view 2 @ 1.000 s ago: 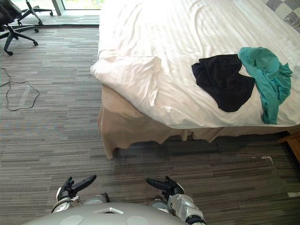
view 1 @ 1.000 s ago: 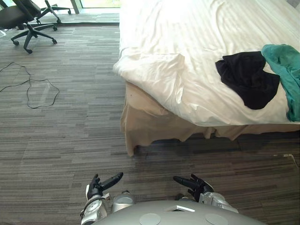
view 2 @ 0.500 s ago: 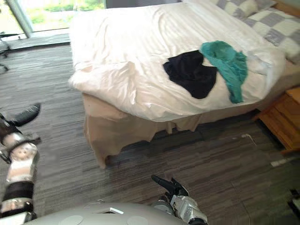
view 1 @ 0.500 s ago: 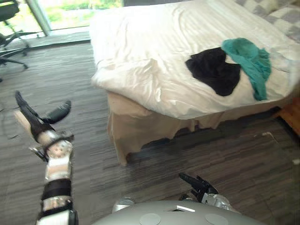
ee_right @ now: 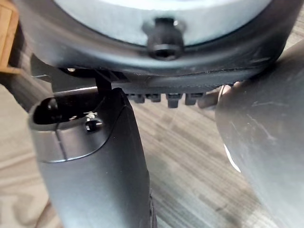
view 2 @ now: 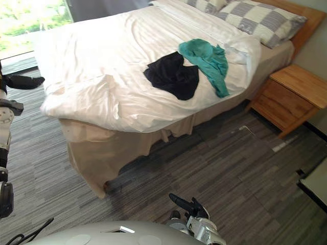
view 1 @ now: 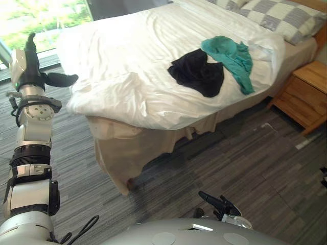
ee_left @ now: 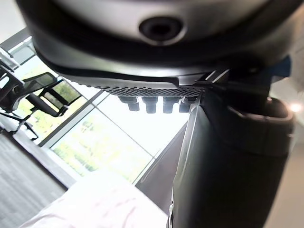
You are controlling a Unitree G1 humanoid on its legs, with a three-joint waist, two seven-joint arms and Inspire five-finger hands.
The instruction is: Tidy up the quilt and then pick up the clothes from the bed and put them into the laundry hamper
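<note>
Quilt: white quilt (view 1: 127, 48) with a faint stripe weave, spread over the bed (view 2: 278, 53). Its near corner is rumpled, with a flap folded back above the beige bed skirt (view 1: 122, 153).
Clothes: black garment (view 1: 196, 72), crumpled, lies on the quilt near the bed's side edge. A teal garment (view 1: 228, 52) touches it on the headboard side, one strip trailing toward that edge.
Head end: checked pillows (view 1: 278, 15); a wooden nightstand (view 1: 301, 94) stands just beside the bed.
Room to move: grey striped carpet (view 1: 214, 158) runs along the bed's side and past its foot.
Left robot hand (view 1: 25, 69): raised at the robot's left, close to the quilt's foot edge. Fingers straight up, thumb out toward the quilt, nothing held.
Right robot hand (view 1: 220, 205): low over the carpet, fingers stretched forward, empty, well apart from the bed.
Clothes vs hands: both garments lie well apart from either robot hand, up the bed from the left one.
</note>
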